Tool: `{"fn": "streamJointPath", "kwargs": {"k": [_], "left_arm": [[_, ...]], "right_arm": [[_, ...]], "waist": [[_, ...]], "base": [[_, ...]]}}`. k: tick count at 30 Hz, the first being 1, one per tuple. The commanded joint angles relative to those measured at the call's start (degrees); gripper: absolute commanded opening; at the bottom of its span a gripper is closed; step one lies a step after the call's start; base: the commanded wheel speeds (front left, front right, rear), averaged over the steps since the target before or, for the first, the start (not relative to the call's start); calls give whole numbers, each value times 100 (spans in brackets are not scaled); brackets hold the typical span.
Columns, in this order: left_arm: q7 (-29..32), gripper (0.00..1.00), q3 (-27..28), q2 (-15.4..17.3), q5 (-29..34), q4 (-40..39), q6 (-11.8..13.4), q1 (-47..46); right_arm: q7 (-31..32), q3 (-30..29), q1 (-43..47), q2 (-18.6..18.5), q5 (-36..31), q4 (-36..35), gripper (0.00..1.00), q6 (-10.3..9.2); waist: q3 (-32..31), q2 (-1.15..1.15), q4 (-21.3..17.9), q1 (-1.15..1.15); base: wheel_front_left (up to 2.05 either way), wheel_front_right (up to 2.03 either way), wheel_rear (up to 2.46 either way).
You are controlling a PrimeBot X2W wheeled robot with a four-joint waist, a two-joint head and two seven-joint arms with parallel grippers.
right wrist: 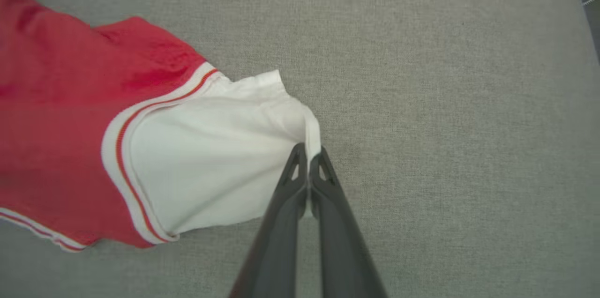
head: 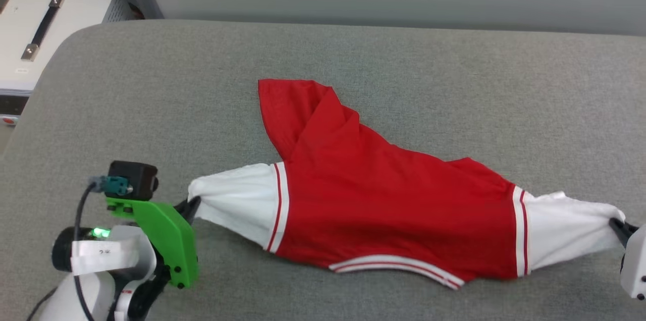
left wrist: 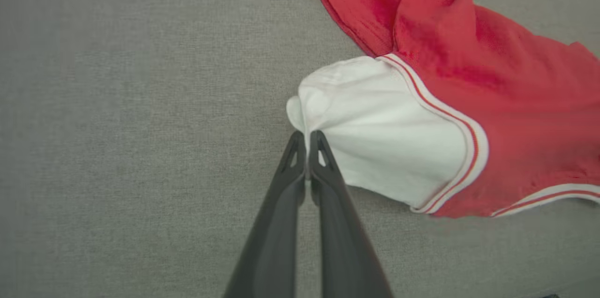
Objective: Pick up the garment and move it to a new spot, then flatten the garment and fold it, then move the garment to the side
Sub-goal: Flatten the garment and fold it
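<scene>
The garment [head: 383,200] is a red jersey with white short sleeves, stretched sideways across the grey surface, its print hidden. Its red body is crumpled, with one corner folded up toward the back. My left gripper [head: 193,206] is shut on the tip of the left white sleeve [left wrist: 375,124], and its dark fingers [left wrist: 323,157] pinch the cloth. My right gripper [head: 616,225] at the right edge is shut on the end of the right white sleeve [right wrist: 211,148], with the cloth pulled taut between both.
The grey padded surface [head: 454,68] runs wide with free room behind and in front of the garment. A white box with a black handle [head: 43,25] stands off the surface's far left corner. A pale wall lies behind.
</scene>
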Motion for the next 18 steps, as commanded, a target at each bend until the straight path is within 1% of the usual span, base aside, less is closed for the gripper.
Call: {"fn": "streamJointPath", "kwargs": {"k": [1, 4, 7, 10, 13, 18], "left_arm": [[-26, 0, 87, 115, 18, -169, 56, 65], [-40, 0, 302, 236, -20, -677, 135, 103], [-96, 0, 506, 219, -204, -1094, 168, 28], [-80, 0, 613, 365, -192, -1299, 122, -139], [-208, 0, 752, 431, -158, -1457, 107, -420], [-434, 0, 980, 416, -251, -1637, 106, -900]], "right_arm": [[-32, -34, -146, -58, 104, -122, 0, -8], [-11, -149, -337, -149, 371, -380, 0, -8], [-5, -349, -597, -310, 498, -545, 0, -8], [45, -540, -968, -252, 878, -589, 0, -8], [48, -620, -1300, -422, 955, -657, 0, -8], [-52, -703, -1981, -606, 1035, -625, 0, -8]], "waist": [[-212, 0, -1, 0], [-344, 0, -42, 0], [-446, 0, -68, 0], [-528, 0, -103, 0], [-565, 0, -132, 0], [-620, 0, -229, 0]], "base": [[0, 0, 0], [0, 0, 0], [0, 0, 0], [0, 0, 0], [0, 0, 0], [0, 0, 0]]}}
